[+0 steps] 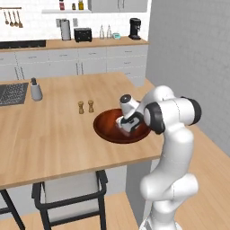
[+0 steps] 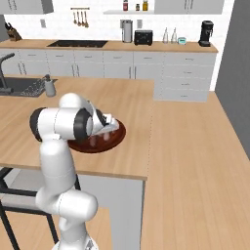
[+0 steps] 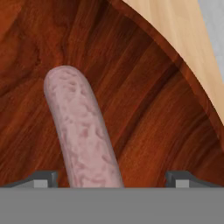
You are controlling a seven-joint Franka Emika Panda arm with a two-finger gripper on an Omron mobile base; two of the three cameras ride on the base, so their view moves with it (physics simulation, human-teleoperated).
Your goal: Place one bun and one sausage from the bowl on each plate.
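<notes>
While the gripper (image 3: 111,180) is hanging low inside the bowl (image 3: 144,109), its jaws are standing wide apart with the sausage (image 3: 83,135) lying between them, not pinched yet. It's looking pale pink and mottled, with a rounded end, resting on glossy dark red-brown wood. Probably touching nothing else, hard to tell.

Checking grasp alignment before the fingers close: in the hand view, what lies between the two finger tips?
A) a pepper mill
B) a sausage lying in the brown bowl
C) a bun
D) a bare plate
B: the pinkish sausage lies on the dark wooden bowl, running down between the open gripper tips.
</notes>
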